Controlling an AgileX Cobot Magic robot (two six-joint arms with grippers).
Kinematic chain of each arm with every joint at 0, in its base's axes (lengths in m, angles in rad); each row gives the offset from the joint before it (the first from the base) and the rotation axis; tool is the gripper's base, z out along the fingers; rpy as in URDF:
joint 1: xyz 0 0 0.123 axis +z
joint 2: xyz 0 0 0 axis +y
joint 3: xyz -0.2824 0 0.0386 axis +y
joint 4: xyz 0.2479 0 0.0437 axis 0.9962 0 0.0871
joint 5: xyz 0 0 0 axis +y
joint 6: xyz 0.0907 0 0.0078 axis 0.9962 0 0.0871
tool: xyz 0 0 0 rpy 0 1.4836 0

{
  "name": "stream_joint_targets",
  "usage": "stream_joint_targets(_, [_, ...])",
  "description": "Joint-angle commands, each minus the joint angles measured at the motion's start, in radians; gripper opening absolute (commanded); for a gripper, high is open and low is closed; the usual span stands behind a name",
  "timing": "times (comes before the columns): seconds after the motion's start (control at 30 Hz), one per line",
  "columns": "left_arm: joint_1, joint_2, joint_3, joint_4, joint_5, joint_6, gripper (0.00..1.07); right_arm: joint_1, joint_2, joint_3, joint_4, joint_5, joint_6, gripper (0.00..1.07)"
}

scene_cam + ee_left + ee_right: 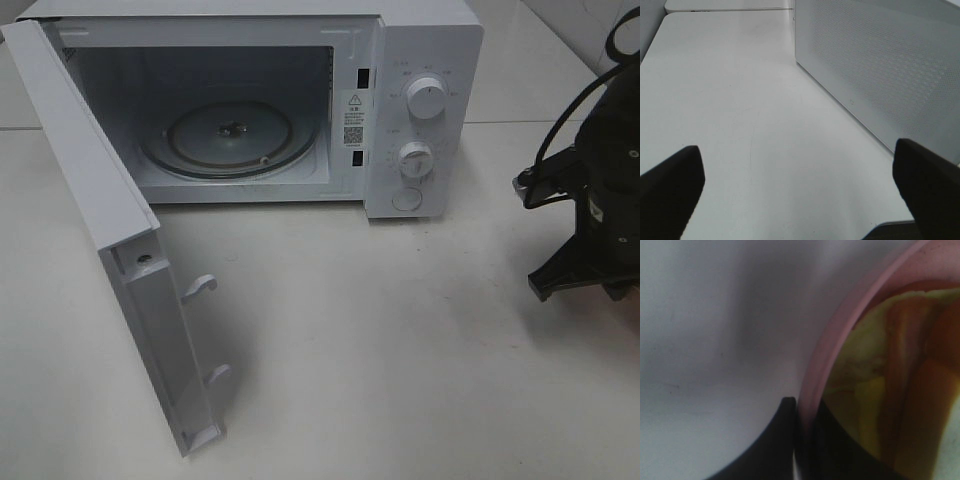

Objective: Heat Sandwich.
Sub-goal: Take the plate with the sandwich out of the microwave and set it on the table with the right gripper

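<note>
In the right wrist view, the black right gripper (799, 440) pinches the rim of the round pink plate (830, 360), which carries the blurred sandwich with yellow-green filling and brown crust (890, 390), cut off by the frame. Overhead, only a sliver of the plate is in frame. The black left gripper (800, 192) is spread wide over the white table (740, 100). Farther off, the white microwave (420, 100) stands with its door (110, 240) open.

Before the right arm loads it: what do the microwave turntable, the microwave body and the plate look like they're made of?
Turntable: probably clear glass; it is see-through with glossy ring reflections. Microwave body: smooth white shell, painted metal or plastic, I cannot tell; its wall beside the open left gripper shows fine perforations. Pink plate: smooth, softly glossy rim, plastic or glazed ceramic; the close view is blurred.
</note>
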Motion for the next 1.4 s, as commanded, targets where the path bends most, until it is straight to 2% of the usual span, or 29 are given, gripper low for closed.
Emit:
stream_joint_targets(0.03, [-0.006, -0.016, 0.001, 0.003, -0.014, 0.003, 0.98, -0.012, 0.039, -0.007, -0.041, -0.028, 0.026, 0.02])
stream_joint_targets(0.33, [-0.006, -0.016, 0.001, 0.003, -0.014, 0.003, 0.98, -0.012, 0.131, -0.007, -0.074, -0.083, 0.090, 0.03])
stream_joint_targets(0.6, [-0.006, -0.016, 0.001, 0.003, -0.014, 0.003, 0.98, -0.012, 0.134, -0.007, -0.074, -0.091, 0.092, 0.05])
stream_joint_targets(0.8, [-0.006, -0.016, 0.001, 0.003, -0.014, 0.003, 0.98, -0.012, 0.132, -0.007, -0.070, -0.089, 0.106, 0.11])
stream_joint_targets(0.93, [-0.006, -0.016, 0.001, 0.003, -0.014, 0.003, 0.98, -0.012, 0.117, -0.007, -0.063, -0.087, 0.107, 0.23])
stream_joint_targets(0.97, [-0.006, -0.016, 0.001, 0.003, -0.014, 0.003, 0.98, -0.012, 0.111, -0.008, -0.060, -0.086, 0.106, 0.28])
stream_joint_targets(1.0, [-0.006, -0.016, 0.001, 0.003, -0.014, 0.003, 0.98, -0.012, 0.094, -0.008, -0.039, -0.086, 0.092, 0.39])
stream_joint_targets(1.07, [-0.006, -0.016, 0.001, 0.003, -0.014, 0.003, 0.98, -0.012, 0.084, -0.008, -0.030, -0.084, 0.079, 0.43])
stream_joint_targets(1.13, [-0.006, -0.016, 0.001, 0.003, -0.014, 0.003, 0.98, -0.012, 0.056, -0.008, 0.021, -0.079, 0.017, 0.56])
stream_joint_targets(1.17, [-0.006, -0.016, 0.001, 0.003, -0.014, 0.003, 0.98, -0.012, 0.056, -0.008, 0.021, -0.079, 0.017, 0.56])
stream_joint_targets(1.27, [-0.006, -0.016, 0.001, 0.003, -0.014, 0.003, 0.98, -0.012, 0.001, -0.008, 0.111, -0.055, -0.080, 0.69])
stream_joint_targets(1.4, [-0.006, -0.016, 0.001, 0.003, -0.014, 0.003, 0.98, -0.012, -0.069, -0.008, 0.208, -0.026, -0.187, 0.78])
